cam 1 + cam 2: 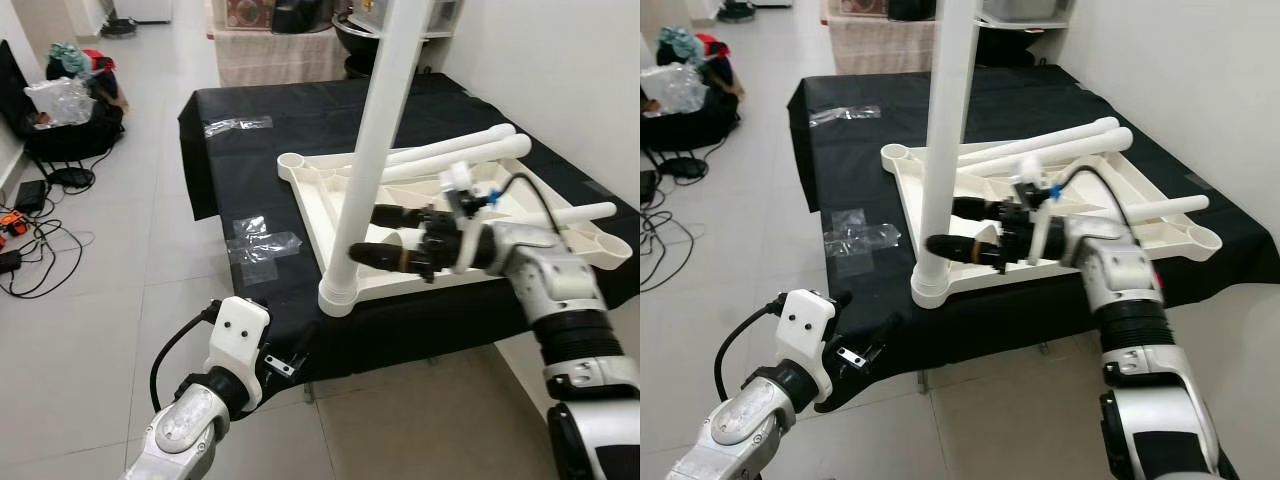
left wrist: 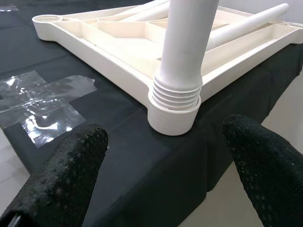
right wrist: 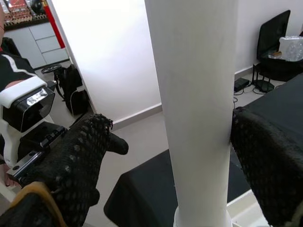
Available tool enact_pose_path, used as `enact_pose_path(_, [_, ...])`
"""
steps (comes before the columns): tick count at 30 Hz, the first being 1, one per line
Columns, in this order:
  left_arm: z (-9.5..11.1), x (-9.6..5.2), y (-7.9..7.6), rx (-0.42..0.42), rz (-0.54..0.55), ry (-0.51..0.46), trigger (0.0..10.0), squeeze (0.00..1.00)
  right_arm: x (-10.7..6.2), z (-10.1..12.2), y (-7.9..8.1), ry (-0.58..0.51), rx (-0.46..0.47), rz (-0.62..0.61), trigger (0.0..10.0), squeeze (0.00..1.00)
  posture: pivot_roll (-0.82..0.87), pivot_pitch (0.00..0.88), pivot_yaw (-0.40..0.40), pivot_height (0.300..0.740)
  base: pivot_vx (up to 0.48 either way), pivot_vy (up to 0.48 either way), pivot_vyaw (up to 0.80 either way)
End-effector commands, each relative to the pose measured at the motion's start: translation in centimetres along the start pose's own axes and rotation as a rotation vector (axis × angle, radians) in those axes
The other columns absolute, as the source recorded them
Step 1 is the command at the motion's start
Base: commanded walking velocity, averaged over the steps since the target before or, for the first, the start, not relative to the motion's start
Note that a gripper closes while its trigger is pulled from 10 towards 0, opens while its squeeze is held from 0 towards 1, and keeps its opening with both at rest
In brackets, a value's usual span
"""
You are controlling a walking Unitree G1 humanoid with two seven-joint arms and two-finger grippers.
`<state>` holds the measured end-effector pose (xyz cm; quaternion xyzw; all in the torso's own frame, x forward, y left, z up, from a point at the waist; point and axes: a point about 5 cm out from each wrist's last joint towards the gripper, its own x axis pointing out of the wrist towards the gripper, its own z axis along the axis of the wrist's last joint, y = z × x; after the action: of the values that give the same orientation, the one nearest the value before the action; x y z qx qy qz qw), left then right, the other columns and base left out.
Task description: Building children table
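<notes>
While the white leg (image 1: 375,150) stands upright in the near corner socket (image 2: 173,113) of the upturned tabletop (image 1: 330,215), we bracket it low with our right gripper (image 1: 362,235), fingers spread either side, one touching. It looks light, rigid and slick, so a low grip near the threaded collar seems best. Spare legs (image 1: 455,153) lie in the tabletop's ribbed bays. Our left gripper (image 2: 163,156) hangs open just before that corner.

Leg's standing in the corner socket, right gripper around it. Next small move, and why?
Probably close the right gripper on the upright leg: its fingers straddle the leg, one apart from it. Threads above the corner socket suggest more twisting. The left gripper hangs open nearby.
</notes>
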<state>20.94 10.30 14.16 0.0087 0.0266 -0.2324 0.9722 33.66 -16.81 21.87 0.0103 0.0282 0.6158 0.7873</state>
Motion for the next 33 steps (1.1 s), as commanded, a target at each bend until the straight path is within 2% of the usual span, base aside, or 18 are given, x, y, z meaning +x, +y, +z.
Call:
enact_pose_path(1, [0.3, 0.0, -0.2, 0.009, -0.011, -0.014, 10.0, 0.00, 0.9, 0.1, 0.3, -0.005, -0.009, 0.028, 10.0, 0.00, 0.05, 0.056, -0.073, 0.740, 0.000, 0.000, 0.00])
enact_pose_path(5, [0.4, 0.0, -0.1, 0.010, -0.008, -0.018, 10.0, 0.00, 1.9, 0.0, 0.0, -0.003, -0.037, -0.011, 10.0, 0.00, 0.05, 0.060, -0.073, 0.740, 0.000, 0.000, 0.00])
enact_pose_path(9, [0.6, 0.2, -0.1, 0.012, -0.005, -0.026, 10.0, 0.00, 3.3, -0.3, -0.7, 0.003, -0.066, -0.128, 10.0, 0.00, 0.05, 0.063, -0.074, 0.740, 0.000, 0.000, 0.00])
enact_pose_path(14, [0.7, 0.2, -0.1, 0.014, -0.002, -0.030, 10.0, 0.00, 3.9, -0.4, -1.2, -0.002, -0.071, -0.202, 10.0, 0.00, 0.05, 0.064, -0.075, 0.740, 0.000, 0.000, 0.00])
enact_pose_path(15, [0.7, 0.2, 0.0, 0.018, 0.000, -0.031, 10.0, 0.00, 4.0, -0.4, -1.3, -0.010, -0.073, -0.228, 6.7, 0.00, 0.05, 0.065, -0.076, 0.740, 0.000, 0.000, 0.00])
enact_pose_path(16, [0.7, 0.2, 0.0, 0.018, 0.000, -0.031, 10.0, 0.00, 4.0, -0.4, -1.3, -0.010, -0.073, -0.228, 6.7, 0.00, 0.05, 0.065, -0.076, 0.740, 0.000, 0.000, 0.00])
enact_pose_path(17, [0.7, 0.2, 0.0, 0.022, 0.002, -0.030, 10.0, 0.00, 4.1, -0.4, -1.4, -0.015, -0.071, -0.246, 0.0, 0.00, 0.05, 0.065, -0.076, 0.740, 0.000, 0.000, 0.00])
enact_pose_path(28, [0.6, 0.2, 0.2, 0.027, 0.014, -0.029, 10.0, 0.00, 3.8, -0.7, -1.3, -0.020, -0.059, -0.293, 0.0, 0.00, 0.04, 0.059, -0.075, 0.740, 0.000, 0.000, 0.00])
enact_pose_path(29, [0.5, 0.3, 0.1, 0.028, 0.012, -0.028, 10.0, 0.00, 3.5, -1.0, -1.5, -0.021, -0.060, -0.338, 0.0, 0.00, 0.04, 0.057, -0.074, 0.740, 0.000, 0.000, 0.00])
enact_pose_path(30, [0.5, 0.4, 0.1, 0.030, 0.013, -0.028, 10.0, 0.00, 2.9, -1.4, -2.2, -0.031, -0.049, -0.472, 0.0, 0.00, 0.04, 0.050, -0.073, 0.740, 0.000, 0.000, 0.00])
enact_pose_path(32, [0.5, 0.4, 0.1, 0.030, 0.013, -0.028, 10.0, 0.00, 2.9, -1.4, -2.2, -0.031, -0.049, -0.472, 0.0, 0.00, 0.04, 0.050, -0.073, 0.740, 0.000, 0.000, 0.00])
enact_pose_path(33, [0.5, 0.4, 0.2, 0.033, 0.015, -0.029, 10.0, 0.00, 2.0, -2.1, -3.6, -0.022, -0.026, -0.737, 0.0, 0.00, 0.04, 0.048, -0.071, 0.740, 0.000, 0.000, 0.00])
